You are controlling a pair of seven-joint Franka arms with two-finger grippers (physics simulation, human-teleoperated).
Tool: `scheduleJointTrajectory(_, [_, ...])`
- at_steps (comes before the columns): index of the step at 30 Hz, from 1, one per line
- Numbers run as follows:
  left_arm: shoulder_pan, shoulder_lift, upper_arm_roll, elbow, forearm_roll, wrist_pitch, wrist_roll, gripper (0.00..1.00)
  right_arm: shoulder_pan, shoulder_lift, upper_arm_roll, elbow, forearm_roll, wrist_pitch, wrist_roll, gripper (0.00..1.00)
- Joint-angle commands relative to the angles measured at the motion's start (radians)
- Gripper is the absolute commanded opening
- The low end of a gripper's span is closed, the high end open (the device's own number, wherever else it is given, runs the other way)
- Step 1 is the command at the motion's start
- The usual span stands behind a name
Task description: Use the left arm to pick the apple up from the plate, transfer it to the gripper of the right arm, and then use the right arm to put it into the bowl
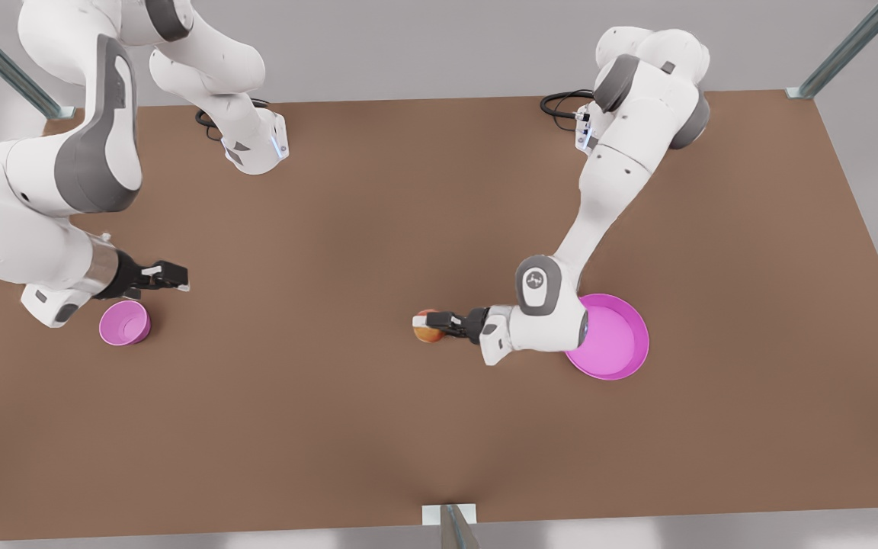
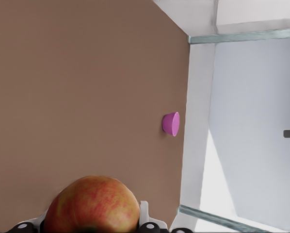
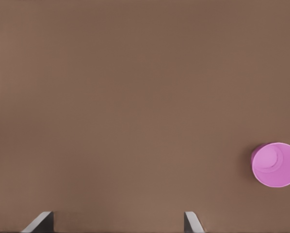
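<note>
Apple (image 1: 427,328): red with yellow-orange patches, clamped between the fingers of the left gripper (image 1: 439,325), carried clear of the plate (image 1: 622,358) and out over the bare middle of the table (image 1: 408,191), about midway between its near and far edges; in the left wrist view the apple (image 2: 92,206) sits between the finger pads with brown tabletop beyond. Plate: magenta, shallow, now without fruit, lying partly under the left arm's wrist toward the front view's right. Bowl (image 1: 125,322): small, deep, magenta, near the table's edge on the front view's left, just below the right gripper (image 1: 172,276). Right gripper: jaws parted with nothing between them, both fingertips (image 3: 40,222) seen well apart in the right wrist view, pointing down at the tabletop, well apart from the apple. Stage, as judged: pick done, transfer not yet begun. Risks: the two grippers must meet on one small round fruit, so if the right fingers come in along the same line as the left ones they would strike them rather than the apple; a hold taken off the apple's middle could let it roll out once the left jaws release; a release before the right jaws have closed would drop it on the table, where it could roll; the bowl is barely wider than the apple, so a drop off centre could hit the rim or tip it
</note>
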Motion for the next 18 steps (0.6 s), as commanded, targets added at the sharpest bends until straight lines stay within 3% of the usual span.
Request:
scheduleJointTrajectory(1, [-0.023,0.048,-0.015,0.062,-0.239,0.071,1.406,0.75,0.001,0.039,0.0,0.003,0.241,0.069,0.01,1.0])
scheduleJointTrajectory(3, [-0.046,0.138,-0.087,0.212,-0.24,0.175,1.548,0.75,-0.003,0.142,0.0,-0.002,0.501,0.15,0.009,1.0])
scheduleJointTrajectory(5, [-0.044,0.152,-0.127,0.232,-0.272,0.209,1.64,0.67,0.011,0.223,0.002,-0.042,0.652,0.266,0.006,1.0])
scheduleJointTrajectory(8, [-0.049,0.151,-0.172,0.264,-0.275,0.211,1.686,0.66,0.008,0.296,0.002,-0.067,0.865,0.261,-0.005,1.0])
scheduleJointTrajectory(18, [-0.085,0.213,-0.235,0.334,-0.324,0.281,1.918,0.68,-0.002,0.348,0.011,-0.195,1.144,0.266,-0.283,1.0])
